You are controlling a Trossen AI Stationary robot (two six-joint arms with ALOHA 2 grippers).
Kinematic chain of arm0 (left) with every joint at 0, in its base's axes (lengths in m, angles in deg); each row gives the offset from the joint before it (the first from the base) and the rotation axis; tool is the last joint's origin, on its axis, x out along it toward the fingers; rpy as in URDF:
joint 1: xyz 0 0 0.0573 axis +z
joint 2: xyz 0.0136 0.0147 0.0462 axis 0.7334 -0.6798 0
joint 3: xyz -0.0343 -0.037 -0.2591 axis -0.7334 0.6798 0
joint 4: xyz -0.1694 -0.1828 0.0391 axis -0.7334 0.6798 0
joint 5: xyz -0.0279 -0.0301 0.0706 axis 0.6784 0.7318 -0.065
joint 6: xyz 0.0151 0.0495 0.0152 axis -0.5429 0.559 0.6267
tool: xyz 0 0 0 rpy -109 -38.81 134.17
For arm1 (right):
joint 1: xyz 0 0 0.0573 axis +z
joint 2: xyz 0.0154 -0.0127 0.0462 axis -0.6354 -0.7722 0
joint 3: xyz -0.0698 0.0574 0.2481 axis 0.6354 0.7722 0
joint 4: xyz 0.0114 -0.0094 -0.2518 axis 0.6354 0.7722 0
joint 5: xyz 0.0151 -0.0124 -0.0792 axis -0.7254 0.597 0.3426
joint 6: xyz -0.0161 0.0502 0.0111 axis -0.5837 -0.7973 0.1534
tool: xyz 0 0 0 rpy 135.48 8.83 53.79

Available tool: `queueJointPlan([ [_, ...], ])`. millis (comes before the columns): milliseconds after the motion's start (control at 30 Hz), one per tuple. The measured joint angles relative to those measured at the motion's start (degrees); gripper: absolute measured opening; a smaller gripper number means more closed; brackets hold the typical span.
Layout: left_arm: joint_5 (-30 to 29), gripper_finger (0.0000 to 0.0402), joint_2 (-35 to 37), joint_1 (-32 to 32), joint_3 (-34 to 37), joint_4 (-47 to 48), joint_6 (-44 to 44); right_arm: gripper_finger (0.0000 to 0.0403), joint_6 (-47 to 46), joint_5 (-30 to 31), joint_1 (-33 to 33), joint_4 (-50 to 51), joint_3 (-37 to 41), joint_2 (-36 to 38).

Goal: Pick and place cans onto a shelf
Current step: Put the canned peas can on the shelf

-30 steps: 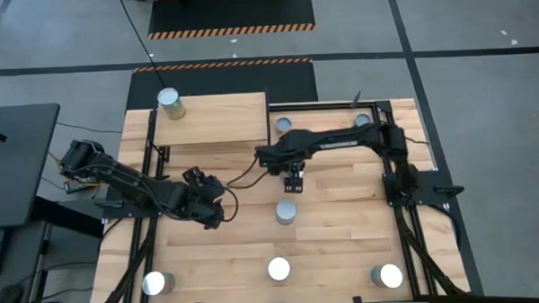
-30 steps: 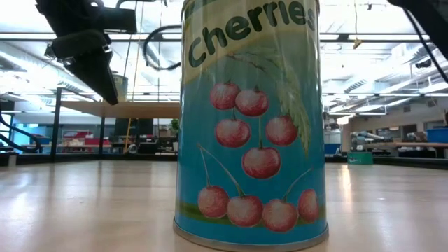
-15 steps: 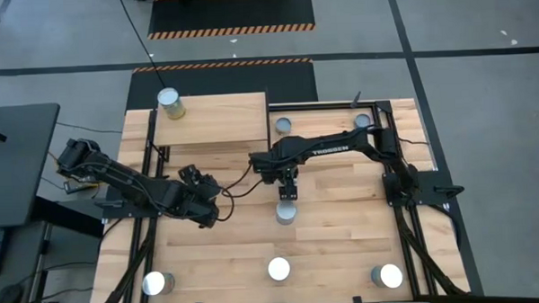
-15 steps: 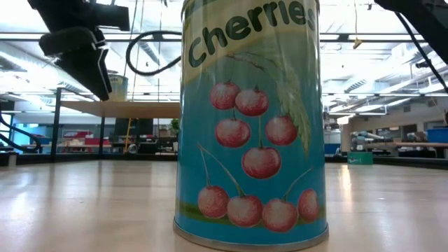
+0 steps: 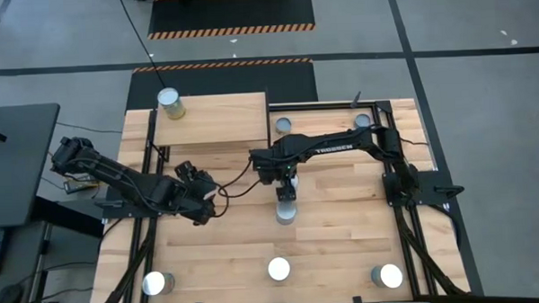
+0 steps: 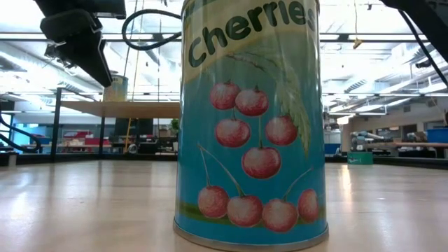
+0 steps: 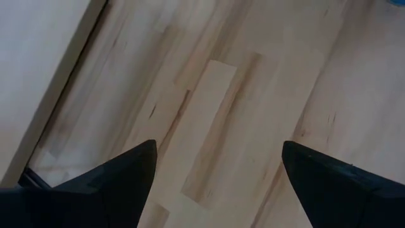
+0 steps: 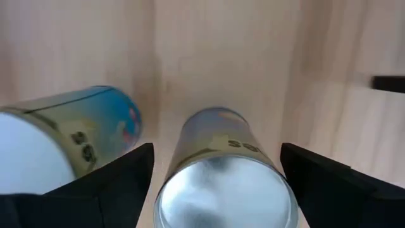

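Observation:
One can (image 5: 170, 103) stands on the light wooden shelf (image 5: 223, 122) at the far left. Several more cans stand on the tabletop, one of them at the middle (image 5: 286, 212). My right gripper (image 5: 287, 189) hangs open over that middle can (image 8: 224, 174), pointing down, with its fingers on either side of the silver top and clear of it. My left gripper (image 5: 202, 208) is open in the air to the left over bare wood (image 7: 218, 126), just in front of the shelf; it also shows in the low view (image 6: 80, 45).
Two cans (image 5: 284, 125) (image 5: 364, 120) stand at the far side, right of the shelf. Along the near edge stand three more (image 5: 155, 283) (image 5: 279, 269) (image 5: 388, 276). A cherry-labelled can (image 6: 250, 126) fills the low view. Another can (image 8: 63, 142) stands beside the middle one.
My right gripper has moved toward the near edge and come over the middle can, tipping to point more straight down. My left gripper has risen a little and drawn back toward the table's left edge. No can has moved.

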State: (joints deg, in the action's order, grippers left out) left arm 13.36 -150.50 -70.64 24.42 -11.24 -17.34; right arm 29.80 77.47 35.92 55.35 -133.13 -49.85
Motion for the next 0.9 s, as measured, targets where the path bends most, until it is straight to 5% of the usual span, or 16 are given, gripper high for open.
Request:
queueJointPlan([
  [500, -7.9, 0.0348, 3.8, 0.5, -0.1, -3.8, 3.4, 0.0386, -0.4, -1.7, 0.1, 2.0, 0.0, 6.1],
  [700, -10.1, 0.0348, 4.8, 0.8, 0.0, -20.3, 14.6, 0.0381, -0.3, 5.7, 0.1, 7.8, 2.2, 15.4],
  [900, -2.9, 0.0348, 3.9, 5.5, 0.0, -41.2, 30.9, 0.0373, 1.2, 6.4, -0.4, -0.7, 18.1, 27.5],
])
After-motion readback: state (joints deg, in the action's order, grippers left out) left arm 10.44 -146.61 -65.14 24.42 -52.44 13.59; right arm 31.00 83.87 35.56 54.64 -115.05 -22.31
